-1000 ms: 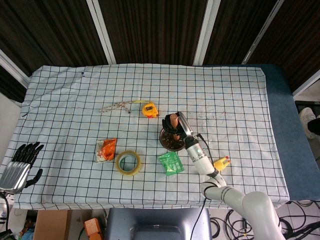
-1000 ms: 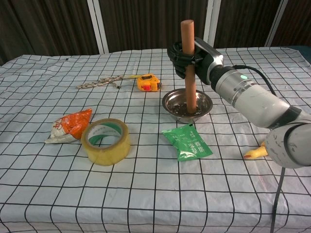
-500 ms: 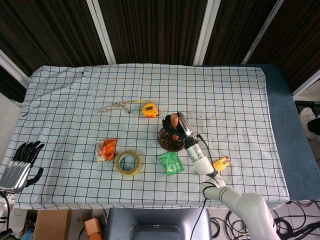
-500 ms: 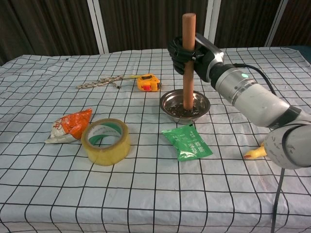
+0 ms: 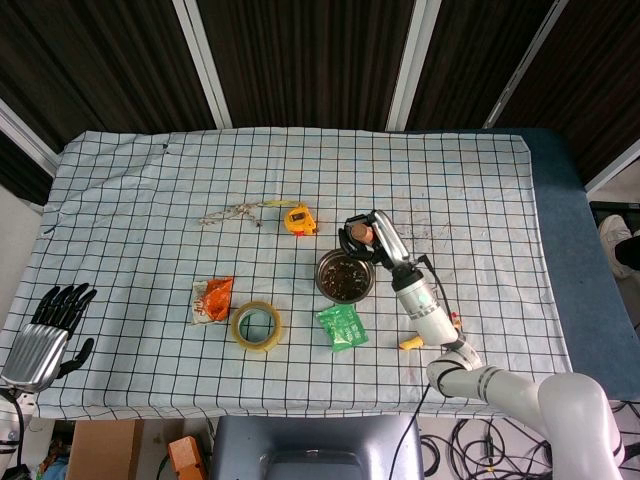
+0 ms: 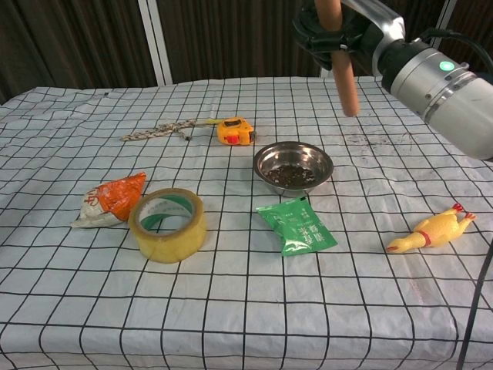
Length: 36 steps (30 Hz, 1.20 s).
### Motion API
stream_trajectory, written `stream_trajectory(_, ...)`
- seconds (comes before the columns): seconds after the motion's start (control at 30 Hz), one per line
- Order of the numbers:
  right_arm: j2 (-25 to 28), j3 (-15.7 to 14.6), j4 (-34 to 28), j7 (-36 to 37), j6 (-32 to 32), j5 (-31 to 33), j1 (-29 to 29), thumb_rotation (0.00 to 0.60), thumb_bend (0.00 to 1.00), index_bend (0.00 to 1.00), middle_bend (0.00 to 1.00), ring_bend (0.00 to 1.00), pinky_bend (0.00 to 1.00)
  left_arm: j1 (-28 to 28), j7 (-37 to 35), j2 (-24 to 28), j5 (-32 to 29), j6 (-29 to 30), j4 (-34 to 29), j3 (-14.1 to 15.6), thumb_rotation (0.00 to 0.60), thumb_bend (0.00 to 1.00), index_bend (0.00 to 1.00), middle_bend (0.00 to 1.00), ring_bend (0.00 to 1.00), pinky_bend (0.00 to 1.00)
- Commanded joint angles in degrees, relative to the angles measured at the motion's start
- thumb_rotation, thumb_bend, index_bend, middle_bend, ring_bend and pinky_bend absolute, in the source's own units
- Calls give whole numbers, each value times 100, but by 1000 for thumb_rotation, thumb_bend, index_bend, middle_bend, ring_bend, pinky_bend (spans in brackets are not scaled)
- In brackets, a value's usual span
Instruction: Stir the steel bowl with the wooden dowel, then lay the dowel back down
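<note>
The steel bowl (image 6: 293, 166) (image 5: 345, 277) sits mid-table with dark bits inside it. My right hand (image 6: 339, 31) (image 5: 366, 236) grips the wooden dowel (image 6: 344, 69) (image 5: 357, 231) upright, well above the table and to the right of and behind the bowl. The dowel's lower end hangs clear of the bowl; its top runs out of the chest view. My left hand (image 5: 45, 330) shows only in the head view, off the table's near-left corner, fingers apart and holding nothing.
A green packet (image 6: 296, 225) lies just in front of the bowl. A tape roll (image 6: 168, 224) and an orange packet (image 6: 112, 198) lie at the left, a yellow tape measure (image 6: 235, 130) and a cord (image 6: 158, 129) behind. A rubber chicken (image 6: 433, 230) lies at the right.
My right hand has lifted the dowel out of the bowl and carried it up and to the right. The rubber chicken is now uncovered by the arm. The left hand has barely moved.
</note>
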Motion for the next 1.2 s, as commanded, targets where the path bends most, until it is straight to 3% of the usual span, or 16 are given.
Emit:
stream_trajectory(0.03,635,-621,219,-2804,-175,120,-617,600,857,1000,1000,1000,1000,-12,33,33,5,-4,-54,-11,600,420,0,31,39,21)
stream_trajectory(0.33,-108,-1151,1943,-4030,-963,214,-887,600,857,997,999,989,1000,-63,227,77,55,-76,-210,9,600,420,0,32,39,21)
stream_trajectory(0.57,-509,-1160,2522,-4062,-1362,255,-892,600,848,898,918,862,1000,-63,219,74,46,-125,-201,28,600,420,0,31,39,21)
stream_trajectory(0.67,-577,-1145,2627,-4031,-1549,281,-883,600,792,768,794,735,977,-55,207,77,48,-116,-191,33,600,420,0,31,39,21)
stream_trajectory(0.77,-560,-1151,2627,-4045,-1763,298,-881,599,666,605,649,598,871,-46,184,79,41,-106,-178,31,600,420,0,31,39,21)
stream_trajectory(0.93,-443,-1087,2466,-4029,-1921,360,-904,516,454,378,443,377,703,-44,159,76,46,-110,-155,38,600,420,0,31,39,21)
stream_trajectory(1.2,-71,-1056,1984,-4090,-2066,384,-944,409,341,242,309,244,562,-56,103,62,62,-123,-131,47,600,421,0,31,39,21)
